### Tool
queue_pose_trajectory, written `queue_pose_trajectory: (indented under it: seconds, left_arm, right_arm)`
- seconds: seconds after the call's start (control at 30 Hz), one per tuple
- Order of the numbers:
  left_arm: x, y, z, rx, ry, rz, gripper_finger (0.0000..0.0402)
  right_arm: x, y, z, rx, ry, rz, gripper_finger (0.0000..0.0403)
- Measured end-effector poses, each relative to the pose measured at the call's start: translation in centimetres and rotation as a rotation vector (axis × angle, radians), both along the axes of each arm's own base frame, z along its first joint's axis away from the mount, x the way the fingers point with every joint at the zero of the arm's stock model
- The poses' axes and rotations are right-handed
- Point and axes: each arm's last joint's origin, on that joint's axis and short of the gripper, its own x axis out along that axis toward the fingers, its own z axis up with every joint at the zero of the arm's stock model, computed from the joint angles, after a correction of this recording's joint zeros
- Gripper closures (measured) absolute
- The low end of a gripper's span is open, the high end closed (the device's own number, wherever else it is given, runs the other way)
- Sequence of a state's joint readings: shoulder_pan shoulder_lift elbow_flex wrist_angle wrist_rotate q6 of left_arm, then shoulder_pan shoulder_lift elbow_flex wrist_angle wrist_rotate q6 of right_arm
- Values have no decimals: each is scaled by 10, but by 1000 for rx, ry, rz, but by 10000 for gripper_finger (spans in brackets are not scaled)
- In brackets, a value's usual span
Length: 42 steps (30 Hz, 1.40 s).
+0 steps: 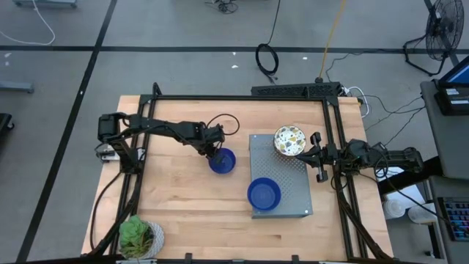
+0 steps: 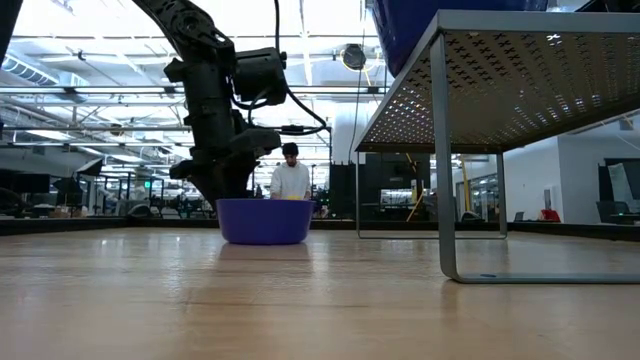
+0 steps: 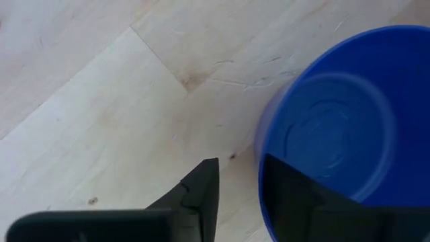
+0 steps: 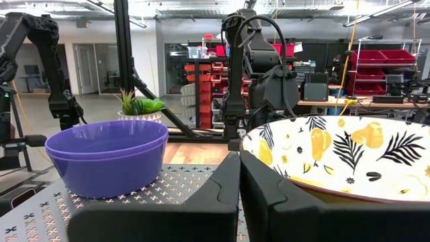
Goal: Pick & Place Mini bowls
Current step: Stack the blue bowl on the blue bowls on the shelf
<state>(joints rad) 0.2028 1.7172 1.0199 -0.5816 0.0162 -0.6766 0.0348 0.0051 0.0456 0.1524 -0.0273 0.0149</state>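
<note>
Reaching out across the bench (image 1: 176, 191), the left arm drops its left pincer (image 1: 215, 152) onto a blue bowl (image 1: 223, 161) standing on the wood, one finger inside the rim, one outside, not yet nipping the wall. Over on the perforated grey rack (image 1: 293, 183), the right pincer (image 1: 314, 155) pinches the edge of the floral bowl (image 1: 290, 141). Another blue bowl stack (image 1: 264, 193) sits at the rack's near end.
</note>
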Motion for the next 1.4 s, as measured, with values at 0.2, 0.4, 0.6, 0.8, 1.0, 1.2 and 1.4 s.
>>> queue_pose_trajectory:
  seconds: [0.2, 0.4, 0.6, 0.8, 1.0, 1.2, 1.4]
  left_arm:
    - [0, 0, 0, 0, -1, 1, 308]
    - [1, 0, 0, 0, -9, 6, 309]
    - [1, 1, 0, 21, -5, 42, 309]
    - [0, 2, 0, 38, -2, 57, 310]
    - [0, 2, 0, 31, -4, 83, 310]
    - [0, 1, 0, 35, -3, 65, 384]
    - [6, 2, 9, 46, -27, 44, 395]
  right_arm:
    - [0, 0, 0, 0, 0, 0, 403]
    - [0, 0, 0, 0, 0, 0, 403]
    - [0, 0, 0, 0, 0, 0, 403]
    - [0, 0, 0, 0, 0, 0, 403]
    - [0, 0, 0, 0, 0, 0, 403]
    - [0, 0, 0, 0, 0, 0, 403]
    - [0, 0, 0, 0, 0, 0, 403]
